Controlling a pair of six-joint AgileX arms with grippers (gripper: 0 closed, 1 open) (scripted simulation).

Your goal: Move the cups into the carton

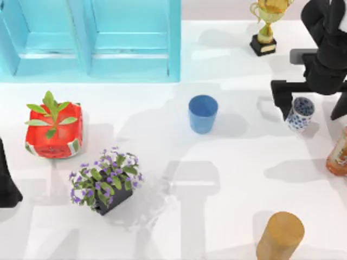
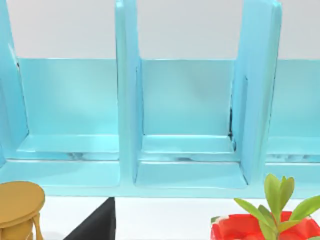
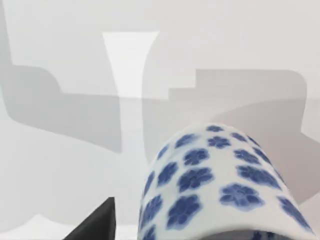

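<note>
The solid blue cup [image 1: 203,114] stands upright near the middle of the table. The smaller white cup with dark-blue flowers [image 1: 300,114] stands at the right and looms close in the right wrist view [image 3: 220,185]. My right gripper [image 1: 312,103] is open and low around this cup, which stands between the fingers, close to the left one [image 1: 282,100]. The light-blue carton [image 1: 89,40] sits at the back left with open compartments, seen close in the left wrist view [image 2: 185,125]. My left arm [image 1: 6,179] stays parked at the left edge, its gripper open.
A gold trophy [image 1: 267,24] stands at the back right, just left of my right arm. A red pot with a green plant [image 1: 53,130] and a dark pot of purple flowers [image 1: 105,181] sit front left. An orange bottle [image 1: 339,154] and a wooden cylinder [image 1: 280,235] stand front right.
</note>
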